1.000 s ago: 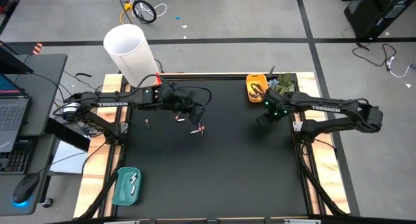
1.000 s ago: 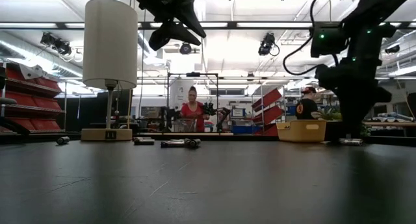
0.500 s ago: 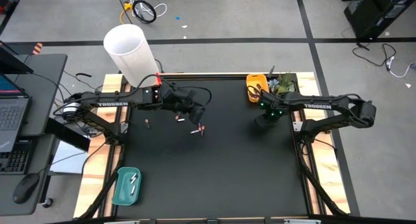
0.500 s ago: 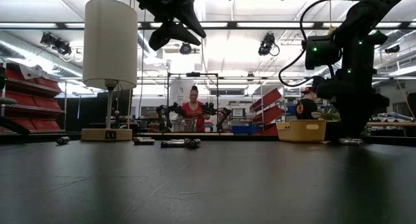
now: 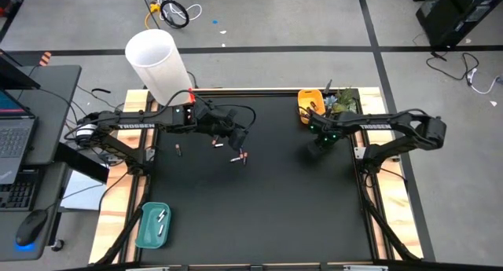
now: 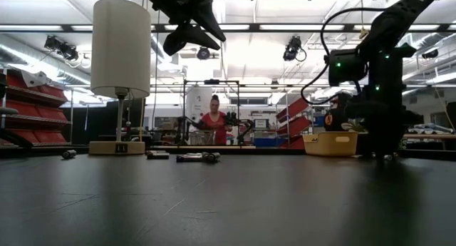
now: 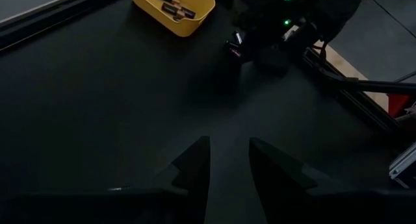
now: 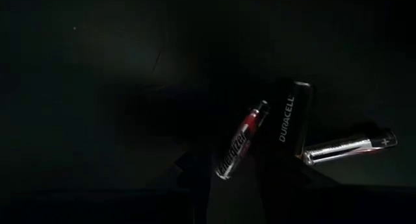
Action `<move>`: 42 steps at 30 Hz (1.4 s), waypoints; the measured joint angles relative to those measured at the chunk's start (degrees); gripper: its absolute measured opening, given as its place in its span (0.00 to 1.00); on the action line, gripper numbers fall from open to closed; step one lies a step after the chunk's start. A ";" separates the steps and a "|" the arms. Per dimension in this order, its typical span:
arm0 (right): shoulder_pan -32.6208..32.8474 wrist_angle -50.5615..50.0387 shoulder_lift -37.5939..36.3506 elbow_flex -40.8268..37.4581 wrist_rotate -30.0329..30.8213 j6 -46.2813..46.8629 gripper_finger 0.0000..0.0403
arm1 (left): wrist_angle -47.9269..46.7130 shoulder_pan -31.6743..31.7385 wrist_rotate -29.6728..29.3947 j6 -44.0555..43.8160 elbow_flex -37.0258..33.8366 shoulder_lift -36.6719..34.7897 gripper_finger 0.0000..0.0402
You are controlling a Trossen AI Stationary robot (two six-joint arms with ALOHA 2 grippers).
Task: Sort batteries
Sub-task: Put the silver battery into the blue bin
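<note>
Batteries (image 5: 238, 157) lie loose on the black counter (image 5: 275, 208) below the left arm, a few of them bunched close together. Three more sit close together under the right gripper (image 5: 321, 143), which is down at the surface near the yellow tray (image 7: 188, 26). These are a red-and-black battery (image 8: 239, 143), a Duracell battery (image 8: 290, 120) just beside it, and a silver battery (image 8: 344, 146) past that. The red-and-black one lies askew in the gap of the right jaws, but I cannot tell whether they are clenched on it. The main risk is that slant: squeezed off-axis, the cell could pivot and squirt out. It could also knock the Duracell next to it, and round cells on a smooth mat would likely roll away. A grip that also catches the neighbour could put two kinds into one tray. A weak pinch could let the cell fall short of the yellow tray, which already holds dark cells. The left gripper (image 7: 229, 143) hangs well above the counter with its jaws released and nothing between them. The teal tray (image 5: 145, 233) near the front left corner holds a couple of pale cells. A tall white lamp (image 5: 157, 63) stands at the back left corner, beside a side desk with a laptop (image 5: 16, 137). Beyond is a workshop with shelving, ceiling lights and a person in red (image 6: 214, 121) far off.
</note>
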 joint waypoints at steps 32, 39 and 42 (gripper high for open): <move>0.07 2.40 -2.17 3.28 -2.08 -2.96 0.01 | 2.44 0.00 -0.45 0.14 0.00 0.04 0.30; 0.15 8.14 -4.86 4.69 -5.38 -2.58 0.00 | 2.33 0.00 -0.62 0.94 0.00 0.04 0.30; 0.15 14.16 -5.58 4.73 -8.11 -2.43 0.00 | 2.27 0.00 -0.62 1.03 0.00 0.04 0.30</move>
